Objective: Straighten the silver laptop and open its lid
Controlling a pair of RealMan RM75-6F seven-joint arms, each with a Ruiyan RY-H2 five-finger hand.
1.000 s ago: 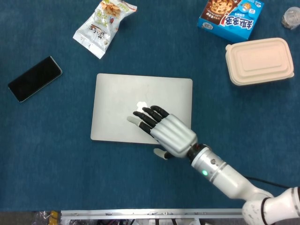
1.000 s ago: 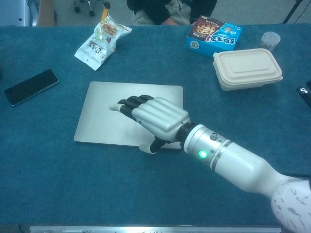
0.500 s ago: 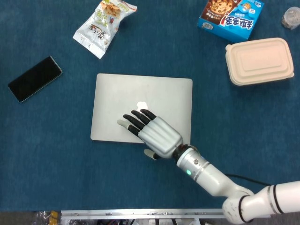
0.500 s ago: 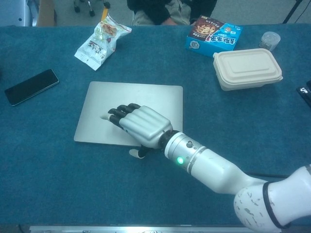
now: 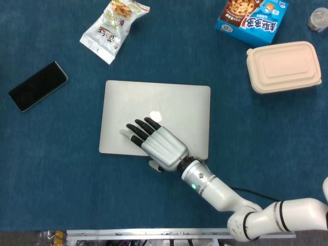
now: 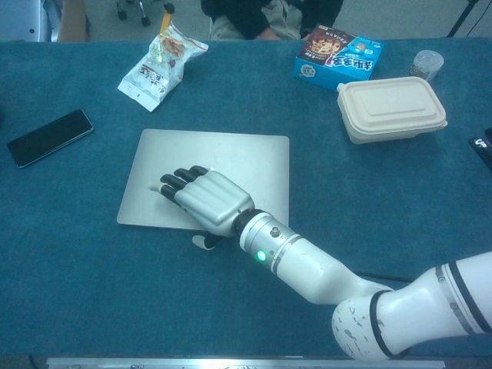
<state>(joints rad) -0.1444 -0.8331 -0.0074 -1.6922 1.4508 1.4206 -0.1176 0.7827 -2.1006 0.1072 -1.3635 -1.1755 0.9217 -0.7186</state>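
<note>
The silver laptop [image 5: 169,105] lies closed and square to the table edge on the blue cloth, also in the chest view [image 6: 223,157]. My right hand [image 5: 156,143] rests flat on the front half of its lid, fingers spread and pointing to the far left. Its thumb [image 5: 154,165] sits just off the laptop's near edge, against the cloth. The chest view shows the same hand [image 6: 204,201] over the lid's front middle, with the thumb [image 6: 203,243] below the edge. It grips nothing. My left hand shows in neither view.
A black phone [image 5: 38,85] lies at the left and a snack bag [image 5: 114,28] at the far left. A blue biscuit box [image 5: 252,19] and a beige lidded container [image 5: 283,66] stand at the far right, with a small cup [image 5: 319,19] in the corner.
My right hand has moved to the left and down onto the front of the lid, and the forearm has swung with it. The laptop has stayed put and closed.
</note>
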